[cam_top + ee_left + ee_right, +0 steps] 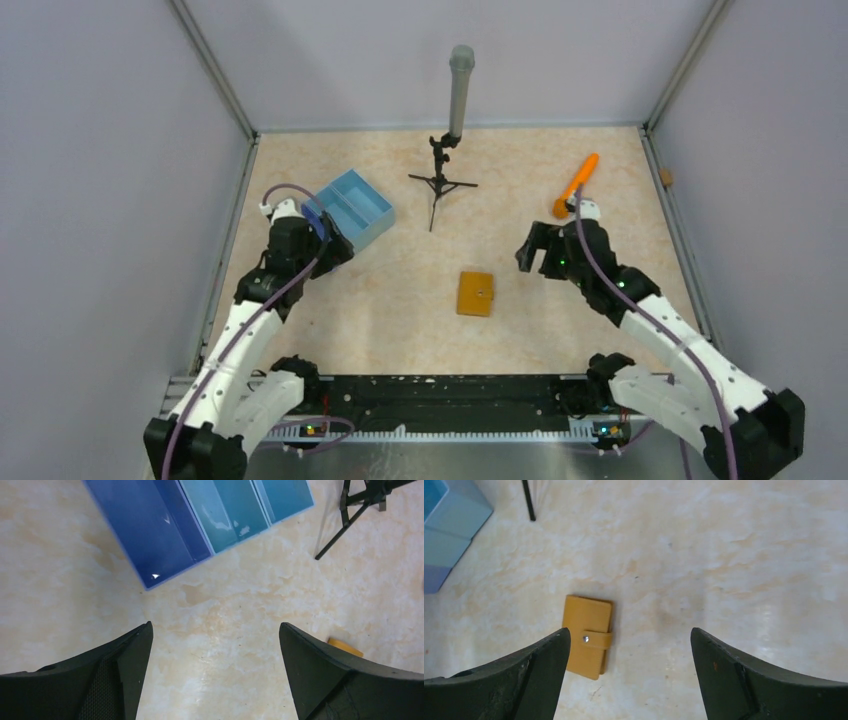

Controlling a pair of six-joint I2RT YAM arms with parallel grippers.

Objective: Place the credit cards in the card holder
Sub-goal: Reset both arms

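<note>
Mid-table, slightly toward the near edge, the card holder (pixel 476 293) lies flat and snapped shut, a mustard-orange square with its tab across, while the right gripper (pixel 630 630) hovers wide open and empty just right of it, and the left gripper (pixel 215 625) is open too, holding nothing, near the blue tray (pixel 355 213).

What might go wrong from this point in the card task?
The card holder lies flat with its snap tab fastened, so the open right gripper may only slide it. A leg of the tripod stands near the blue tray beside the open left gripper; a reach there might knock it.
</note>
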